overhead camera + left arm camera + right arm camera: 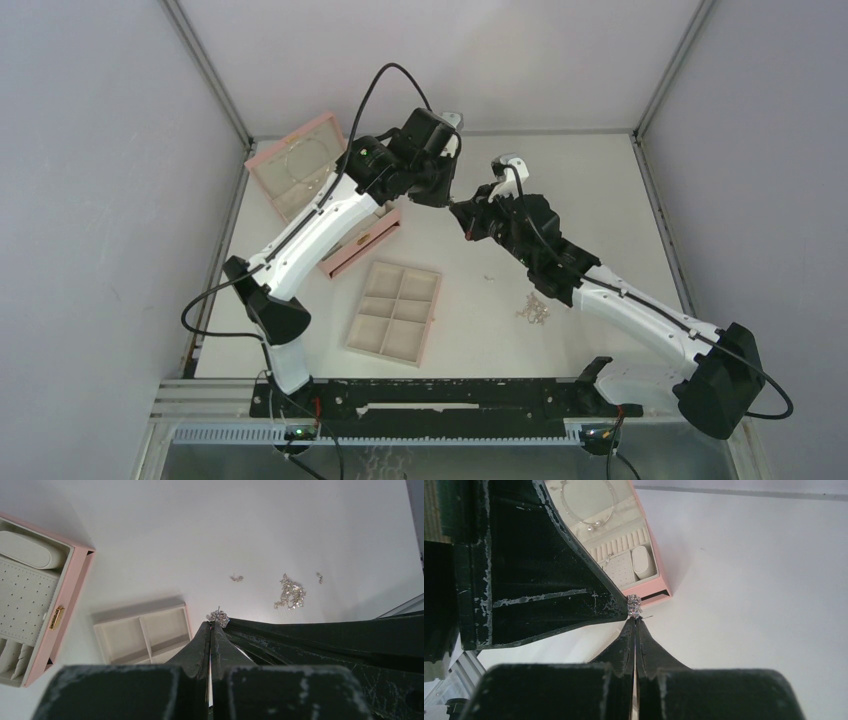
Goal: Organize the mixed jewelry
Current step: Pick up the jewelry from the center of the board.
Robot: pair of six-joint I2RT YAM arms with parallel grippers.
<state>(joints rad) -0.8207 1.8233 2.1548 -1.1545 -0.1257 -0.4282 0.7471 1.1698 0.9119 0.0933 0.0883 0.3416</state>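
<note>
A small sparkling silver earring [218, 617] hangs in the air where my two grippers' tips meet, above the table's middle back. My left gripper [212, 625] is shut with the earring at its tip. My right gripper [635, 621] is also shut, the earring [634, 606] sitting at its tip with its pin sticking out to the right. In the top view the left gripper [450, 200] and the right gripper [463, 213] touch tip to tip. A silver chain cluster [290, 593] and two tiny pieces [236, 578] lie on the table; the cluster also shows in the top view [533, 308].
The open pink box [300, 165] stands at the back left, a thin necklace [589, 510] in its lid. The beige six-compartment tray [395, 312] lies in front of it, near the middle. White walls close in the table on three sides.
</note>
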